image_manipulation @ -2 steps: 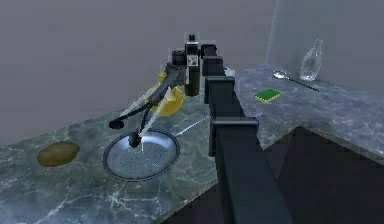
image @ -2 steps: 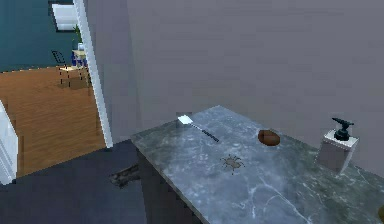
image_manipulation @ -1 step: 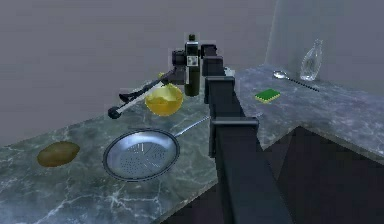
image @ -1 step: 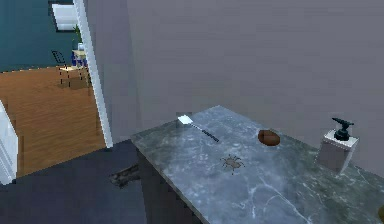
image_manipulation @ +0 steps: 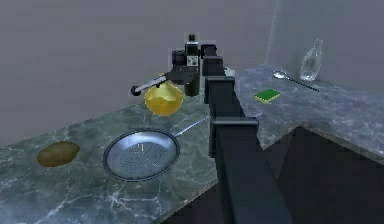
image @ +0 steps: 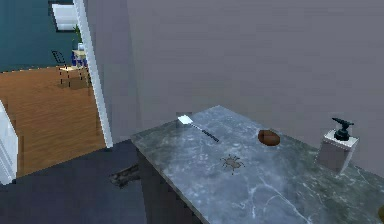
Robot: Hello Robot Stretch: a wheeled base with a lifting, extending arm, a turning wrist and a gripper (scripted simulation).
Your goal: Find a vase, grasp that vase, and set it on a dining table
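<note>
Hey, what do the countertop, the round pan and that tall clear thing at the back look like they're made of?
Countertop: looks like polished stone, perhaps marble, from the grey-green mottling and pale veins.
Pan: seemingly bare metal, silvery-grey with a dull sheen.
Clear vessel: probably glass, since the background shows through it, though clear plastic is possible.

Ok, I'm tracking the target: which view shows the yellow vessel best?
The arm side view: the yellow vessel is at the gripper, beyond the pan. The forward view looks at counter with a spatula and a soap dispenser.
</note>
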